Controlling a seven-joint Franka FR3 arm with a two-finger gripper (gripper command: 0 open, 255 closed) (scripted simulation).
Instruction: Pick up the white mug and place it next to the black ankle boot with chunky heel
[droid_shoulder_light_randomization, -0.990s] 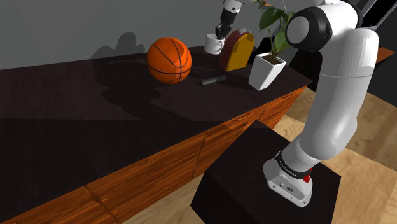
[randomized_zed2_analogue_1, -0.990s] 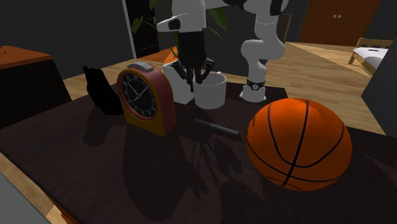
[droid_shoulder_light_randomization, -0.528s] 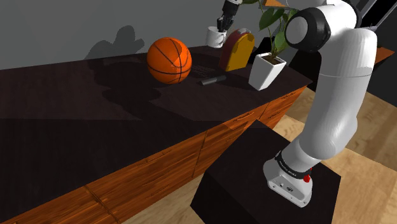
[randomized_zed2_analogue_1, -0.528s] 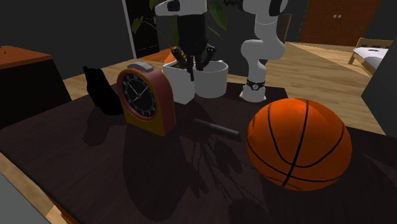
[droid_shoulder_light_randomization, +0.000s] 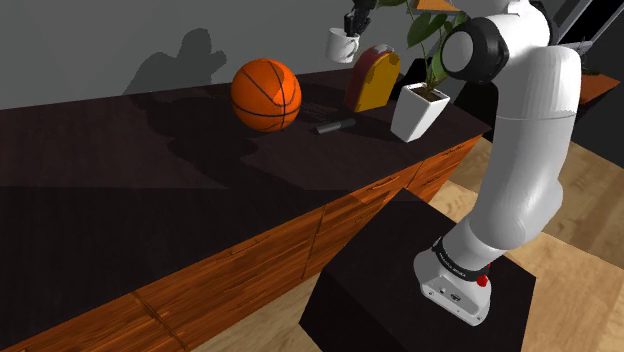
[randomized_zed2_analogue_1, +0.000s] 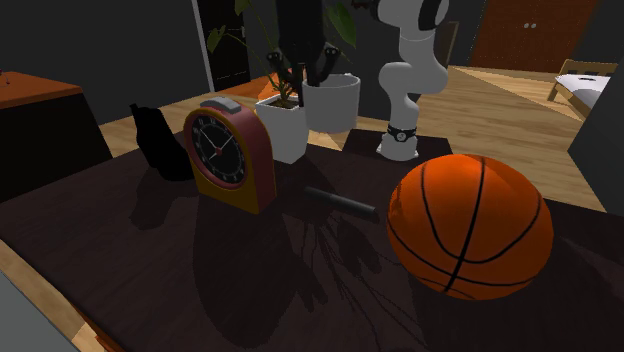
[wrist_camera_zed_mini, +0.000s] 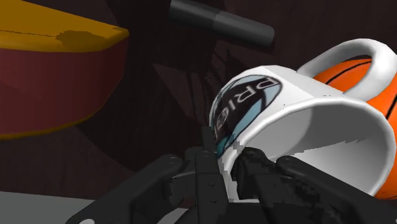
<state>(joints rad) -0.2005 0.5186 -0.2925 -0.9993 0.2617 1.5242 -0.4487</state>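
The white mug (droid_shoulder_light_randomization: 341, 46) with a round blue-grey logo hangs in the air above the dark countertop (droid_shoulder_light_randomization: 150, 170), tilted. My gripper (droid_shoulder_light_randomization: 352, 27) is shut on its rim. In the second exterior view the mug (randomized_zed2_analogue_1: 333, 100) floats behind the clock, with the gripper (randomized_zed2_analogue_1: 310, 82) clasping its wall from above. In the wrist view the mug (wrist_camera_zed_mini: 299, 121) has its wall pinched by the gripper (wrist_camera_zed_mini: 224, 156), one finger inside and one outside. The black ankle boot (randomized_zed2_analogue_1: 156, 141) stands on the counter beyond the clock, at the second exterior view's left.
A red and yellow clock (droid_shoulder_light_randomization: 372, 78) (randomized_zed2_analogue_1: 228, 155) stands between mug and boot. A basketball (droid_shoulder_light_randomization: 266, 94) (randomized_zed2_analogue_1: 470, 225), a black cylinder (droid_shoulder_light_randomization: 335, 125) (randomized_zed2_analogue_1: 340, 203) and a white plant pot (droid_shoulder_light_randomization: 418, 110) (randomized_zed2_analogue_1: 283, 126) share the counter. The dark stand (droid_shoulder_light_randomization: 400, 290) sits below.
The gripper has risen with the mug clasped in it; the mug left the countertop and now hangs higher, about level with the clock's top.
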